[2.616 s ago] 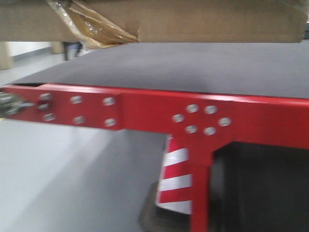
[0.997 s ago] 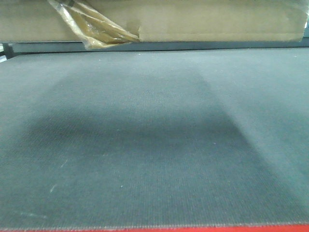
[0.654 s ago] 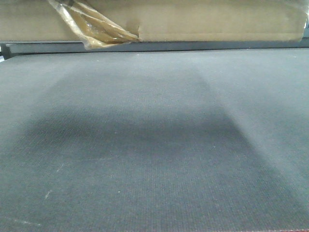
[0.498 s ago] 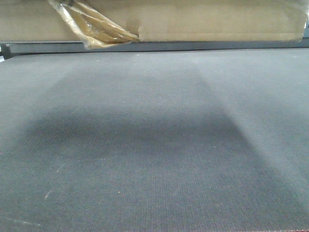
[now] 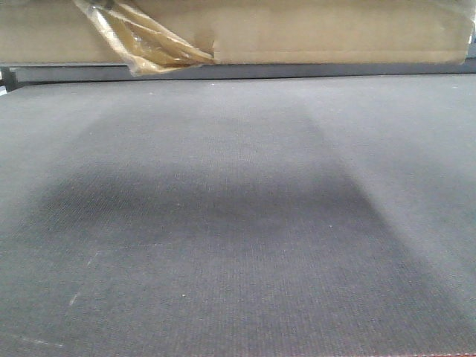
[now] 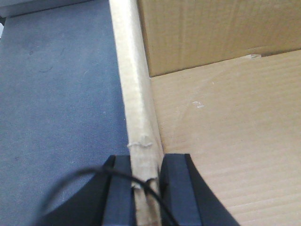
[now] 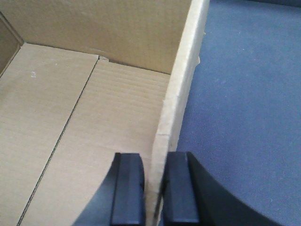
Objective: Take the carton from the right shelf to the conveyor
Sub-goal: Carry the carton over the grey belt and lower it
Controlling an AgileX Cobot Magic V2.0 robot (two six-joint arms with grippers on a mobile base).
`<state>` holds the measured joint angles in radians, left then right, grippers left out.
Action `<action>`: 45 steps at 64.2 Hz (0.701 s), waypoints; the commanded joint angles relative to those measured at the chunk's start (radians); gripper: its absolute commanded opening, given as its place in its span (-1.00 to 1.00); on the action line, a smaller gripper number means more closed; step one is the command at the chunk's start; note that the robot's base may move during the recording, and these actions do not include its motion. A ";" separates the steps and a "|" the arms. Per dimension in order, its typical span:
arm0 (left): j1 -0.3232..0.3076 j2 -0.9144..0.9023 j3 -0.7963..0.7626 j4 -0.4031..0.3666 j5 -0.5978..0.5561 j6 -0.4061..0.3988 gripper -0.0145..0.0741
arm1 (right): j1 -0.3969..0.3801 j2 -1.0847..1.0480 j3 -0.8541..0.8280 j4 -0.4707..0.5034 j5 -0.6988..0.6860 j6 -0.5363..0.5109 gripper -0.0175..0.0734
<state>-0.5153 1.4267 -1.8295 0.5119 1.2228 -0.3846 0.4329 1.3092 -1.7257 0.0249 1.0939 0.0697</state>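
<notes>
Open-topped brown carton (image 5: 312, 30) hangs level above dark grey conveyor (image 5: 223, 223).

Front camera: low, close over belt (image 5: 223, 223), facing level across it; box (image 5: 312, 30) edge fills top strip. Left wrist camera: very close, looking down past left fingers (image 6: 175, 188) at box wall, belt alongside. Right wrist camera: mirrored view past right fingers (image 7: 127, 188). All three share box, belt.

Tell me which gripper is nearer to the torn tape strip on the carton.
Left, probably. The left gripper clamps the left wall of the carton, and the tape strip hangs on its left half. The right gripper clamps the opposite wall.
</notes>
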 commanded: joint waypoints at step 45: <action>0.164 0.174 0.003 -0.167 -0.024 0.044 -0.71 | -0.020 0.216 -0.006 -0.010 -0.129 -0.023 -0.76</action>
<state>-0.3747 1.5652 -1.8272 0.3312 1.2290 -0.3635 0.4216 1.4774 -1.7257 0.0249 1.0473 0.0697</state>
